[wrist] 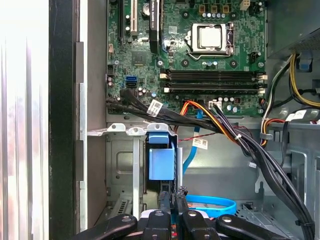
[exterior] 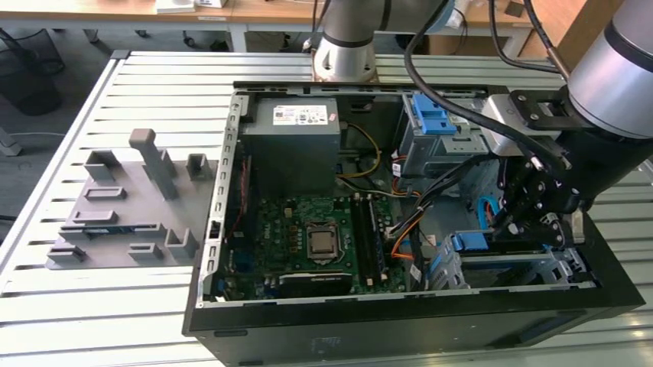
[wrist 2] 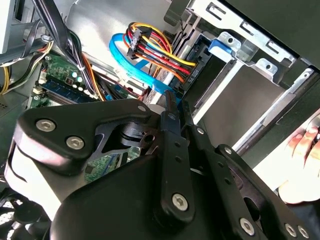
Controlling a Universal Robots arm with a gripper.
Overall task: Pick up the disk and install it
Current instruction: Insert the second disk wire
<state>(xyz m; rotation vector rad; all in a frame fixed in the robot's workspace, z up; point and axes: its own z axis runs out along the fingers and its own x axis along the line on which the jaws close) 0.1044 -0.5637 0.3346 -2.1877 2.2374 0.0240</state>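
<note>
One flat silver disk (wrist: 161, 162) with a blue bracket stands on edge in the grey metal cage (wrist: 122, 165), at four o'clock of the black computer case (exterior: 408, 321) in the exterior view. The gripper (wrist: 172, 201), drawn narrow, is directly over it; I cannot tell whether it is touching.

Disk (wrist: 161, 161) sat on edge in drive cage (only blue bracket face showed), at 6 o'clock of motherboard in first wrist view; blue tab (exterior: 469, 242) visible in exterior view.

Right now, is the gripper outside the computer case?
No: in the exterior view the gripper is down inside the open computer case, above the drive cage.
</note>
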